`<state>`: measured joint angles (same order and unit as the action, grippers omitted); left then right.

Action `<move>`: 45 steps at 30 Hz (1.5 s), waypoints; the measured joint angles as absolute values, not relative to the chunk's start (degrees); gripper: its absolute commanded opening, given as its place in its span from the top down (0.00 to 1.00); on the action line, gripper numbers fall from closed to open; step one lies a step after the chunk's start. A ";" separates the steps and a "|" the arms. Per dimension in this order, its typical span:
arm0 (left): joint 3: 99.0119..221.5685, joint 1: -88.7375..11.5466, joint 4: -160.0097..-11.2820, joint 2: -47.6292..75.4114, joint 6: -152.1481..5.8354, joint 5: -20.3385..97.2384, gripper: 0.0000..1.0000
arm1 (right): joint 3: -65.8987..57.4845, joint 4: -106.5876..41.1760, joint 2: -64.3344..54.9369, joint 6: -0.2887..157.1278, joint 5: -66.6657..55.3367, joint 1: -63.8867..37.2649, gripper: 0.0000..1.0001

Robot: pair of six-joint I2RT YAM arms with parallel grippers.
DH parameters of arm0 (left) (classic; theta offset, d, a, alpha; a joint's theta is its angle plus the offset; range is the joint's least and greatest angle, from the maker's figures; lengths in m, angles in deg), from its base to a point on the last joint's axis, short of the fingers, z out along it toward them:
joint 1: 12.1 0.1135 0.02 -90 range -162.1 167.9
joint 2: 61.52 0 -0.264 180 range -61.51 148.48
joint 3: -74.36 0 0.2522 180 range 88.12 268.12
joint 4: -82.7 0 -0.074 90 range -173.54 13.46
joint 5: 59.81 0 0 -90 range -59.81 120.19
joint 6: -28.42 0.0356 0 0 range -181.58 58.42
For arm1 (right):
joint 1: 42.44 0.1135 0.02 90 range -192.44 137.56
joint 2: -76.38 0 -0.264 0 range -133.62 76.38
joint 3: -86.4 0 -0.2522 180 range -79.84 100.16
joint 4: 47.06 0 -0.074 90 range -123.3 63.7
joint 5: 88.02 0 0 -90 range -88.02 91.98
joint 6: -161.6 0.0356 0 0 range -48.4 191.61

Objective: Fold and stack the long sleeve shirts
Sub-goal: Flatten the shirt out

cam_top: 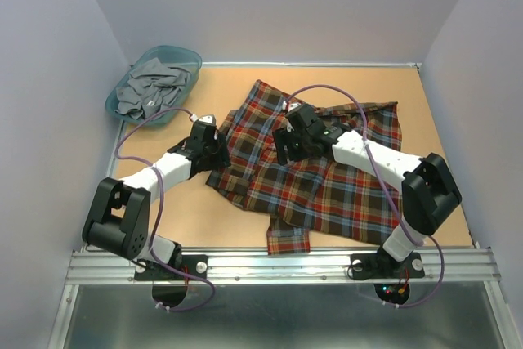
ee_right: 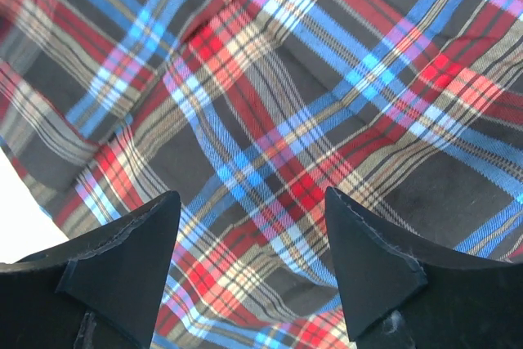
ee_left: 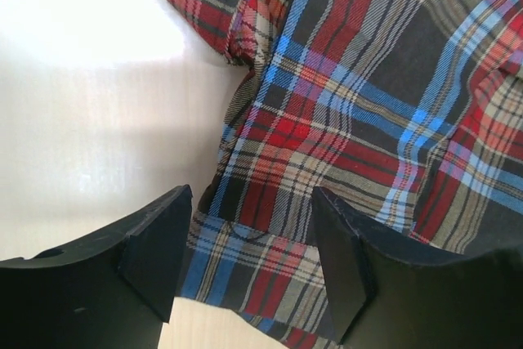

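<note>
When I read the table from the left, I first find the teal plastic basket (cam_top: pixel 194 64) in the far left corner, with grey garments (cam_top: pixel 151 91) heaped in it; it stands well apart from the work. Next comes the left gripper (cam_top: pixel 209 130), low over the left edge of the plaid flannel shirt (cam_top: pixel 327 185). In its wrist view the two fingers (ee_left: pixel 155 259) stand apart with the border of the cloth lying between them. I see no pinch in the fabric, so I call this pincer released, not grasping. The shirt itself lies on the middle and right part of the brown table (cam_top: pixel 188 218), spread out but wrinkled, with one part reaching toward the near edge. It is not folded, and I see no stack anywhere. Further right, the right gripper (cam_top: pixel 286 146) hangs over the upper middle of the shirt. Its fingers (ee_right: pixel 122 259) are also apart, with only plaid beneath them, so it is released too.

I judge that the step in hand is to lay the shirt flat before the first fold, so the task is near its beginning. The next move, I think, asks the left pincer to clench on that border and the right one to take a second point, so that both can pull the cloth smooth.
</note>
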<state>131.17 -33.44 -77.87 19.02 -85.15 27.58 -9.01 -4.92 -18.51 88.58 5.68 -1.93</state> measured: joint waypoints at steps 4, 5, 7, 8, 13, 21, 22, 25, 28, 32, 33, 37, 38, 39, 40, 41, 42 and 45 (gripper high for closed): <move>131.26 -33.44 -77.94 21.71 -84.84 28.78 0.34 | -10.98 -7.59 -17.46 90.72 5.31 -1.58 0.24; 131.26 -33.44 -77.96 22.12 -84.78 28.98 0.35 | -11.48 -8.00 -17.24 91.05 5.18 -1.47 0.24; 131.26 -33.44 -77.96 22.80 -84.69 29.26 0.42 | -12.53 -8.53 -16.85 91.59 4.81 -1.23 0.23; 131.26 -33.44 -77.96 23.04 -84.65 29.30 0.46 | -13.08 -8.57 -16.63 91.83 4.76 -1.10 0.23; 131.26 -33.44 -77.61 23.21 -84.38 29.57 0.65 | -15.22 -9.27 -15.19 92.60 4.48 -1.07 0.23; 131.87 -33.75 -75.64 20.94 -84.71 30.13 0.96 | -15.88 -10.56 -13.31 92.82 3.41 -0.83 0.23; 132.15 -33.85 -75.44 20.70 -84.97 30.48 0.97 | -15.94 -10.65 -13.24 92.80 3.39 -0.70 0.23; 133.73 -34.25 -74.66 20.09 -85.46 32.25 1.00 | -16.07 -11.54 -13.22 92.55 1.99 0.04 0.23; 135.47 -34.66 -74.05 19.45 -86.42 33.87 1.00 | -16.42 -12.96 -13.22 92.10 0.48 1.05 0.23; 138.03 -34.93 -72.95 17.86 -88.78 36.91 1.00 | -17.17 -16.37 -13.22 90.94 -1.97 3.49 0.09; 138.47 -34.95 -72.95 17.62 -89.26 37.52 1.00 | -17.32 -17.38 -13.22 90.81 -2.41 4.24 0.06; 139.67 -35.08 -72.97 16.57 -92.08 40.47 1.00 | -17.36 -21.57 -13.22 90.17 -3.43 7.30 0.00; 139.69 -35.14 -72.95 16.35 -92.43 40.76 1.00 | -17.36 -22.43 -13.22 90.00 -3.48 7.87 0.00; 139.69 -35.21 -72.93 16.15 -93.15 41.19 1.00 | -17.36 -23.63 -13.29 89.91 -3.56 8.52 0.00; 139.69 -35.28 -72.89 15.96 -93.70 41.65 1.00 | -17.36 -24.77 -13.37 89.82 -3.59 9.11 0.00; 139.69 -35.32 -72.87 15.85 -94.13 42.02 1.00 | -17.36 -26.03 -13.64 89.80 -3.54 9.72 0.00; 139.69 -35.38 -72.84 15.67 -94.70 42.42 1.00 | -17.36 -27.00 -13.88 89.80 -3.41 10.14 0.00; 139.69 -35.41 -72.82 15.43 -95.75 43.42 1.00 | -17.36 -30.38 -15.65 89.80 -2.84 11.36 0.00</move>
<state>139.69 -35.41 -72.82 15.43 -95.75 43.42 -17.36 -30.38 -15.65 89.80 -2.84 11.36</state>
